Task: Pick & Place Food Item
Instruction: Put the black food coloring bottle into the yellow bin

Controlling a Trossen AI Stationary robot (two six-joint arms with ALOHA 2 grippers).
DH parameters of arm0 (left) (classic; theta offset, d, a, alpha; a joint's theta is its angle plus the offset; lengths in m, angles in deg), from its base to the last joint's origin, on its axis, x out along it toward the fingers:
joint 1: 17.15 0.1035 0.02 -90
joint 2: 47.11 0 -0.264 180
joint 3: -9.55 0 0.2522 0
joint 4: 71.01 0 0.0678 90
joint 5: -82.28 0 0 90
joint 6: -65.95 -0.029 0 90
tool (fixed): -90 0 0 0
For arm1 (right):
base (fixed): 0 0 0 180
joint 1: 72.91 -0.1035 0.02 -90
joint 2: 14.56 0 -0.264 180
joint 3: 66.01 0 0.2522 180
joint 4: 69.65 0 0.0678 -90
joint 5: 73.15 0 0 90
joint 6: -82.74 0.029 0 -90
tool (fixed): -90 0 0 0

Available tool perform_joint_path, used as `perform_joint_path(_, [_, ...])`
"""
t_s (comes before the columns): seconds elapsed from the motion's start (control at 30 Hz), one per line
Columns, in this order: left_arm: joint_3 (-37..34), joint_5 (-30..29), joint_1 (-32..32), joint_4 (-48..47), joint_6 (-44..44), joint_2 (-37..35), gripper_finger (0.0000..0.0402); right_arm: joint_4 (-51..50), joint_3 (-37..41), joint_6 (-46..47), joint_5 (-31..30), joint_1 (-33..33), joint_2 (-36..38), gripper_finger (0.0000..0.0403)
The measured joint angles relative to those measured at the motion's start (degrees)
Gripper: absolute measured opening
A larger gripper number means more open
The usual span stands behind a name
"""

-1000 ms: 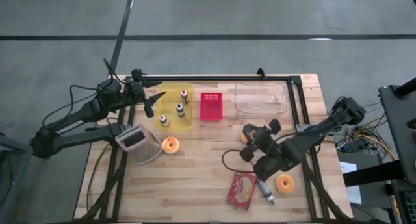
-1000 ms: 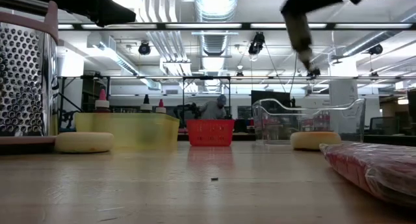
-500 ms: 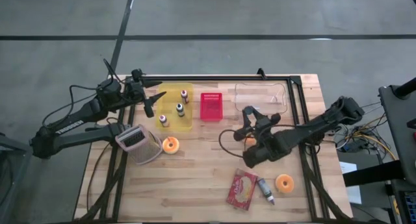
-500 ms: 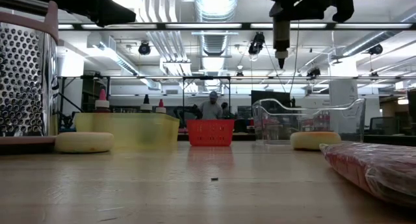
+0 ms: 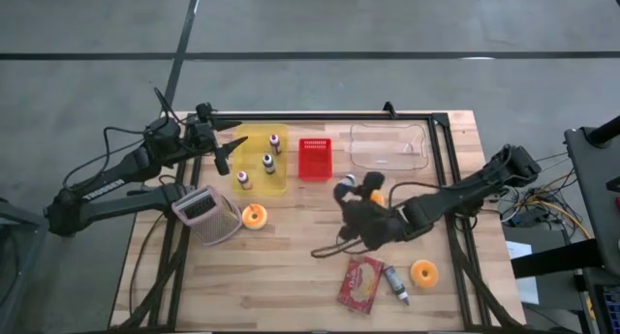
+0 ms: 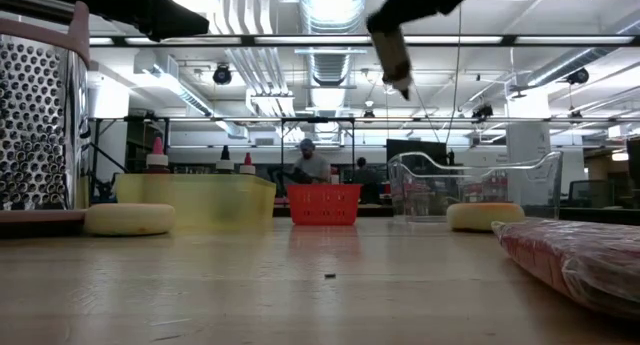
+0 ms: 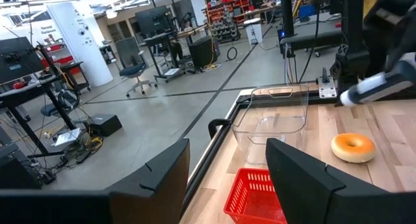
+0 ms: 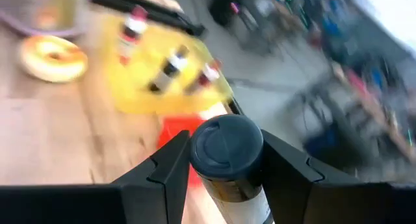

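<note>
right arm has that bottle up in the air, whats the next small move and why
Probably carry on toward the yellow bin: the right gripper is shut on a dark-capped bottle, it hangs above the table near a donut, and its camera faces the bin where three similar bottles stand.

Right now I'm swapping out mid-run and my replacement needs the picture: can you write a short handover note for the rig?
Left gripper: open, empty, parked by the yellow bin at the back left.
Right gripper: shut on a dark-capped bottle, held in the air above the middle of the table.
Done: bottle picked up.
Left: set it down. The target is not evident, perhaps the yellow bin, which holds three similar bottles.
</note>
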Motion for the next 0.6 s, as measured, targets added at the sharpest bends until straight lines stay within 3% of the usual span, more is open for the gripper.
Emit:
perform_joint_path(0.27, [0.0, 0.0, 0.0, 0.0, 0.0, 0.0, 0.0207, 18.3, 1.1, -22.6, 15.2, 1.1, 0.1, 0.0152])
perform_joint_path(0.47, [0.0, 0.0, 0.0, 0.0, 0.0, 0.0, 0.0207, 31.0, 2.9, -30.1, 22.8, 5.1, 0.1, 0.0152])
perform_joint_path(0.6, [0.0, 0.0, 0.0, 0.0, 0.0, 0.0, 0.0207, 39.7, 5.7, -32.0, 34.0, 9.7, 0.2, 0.0152])
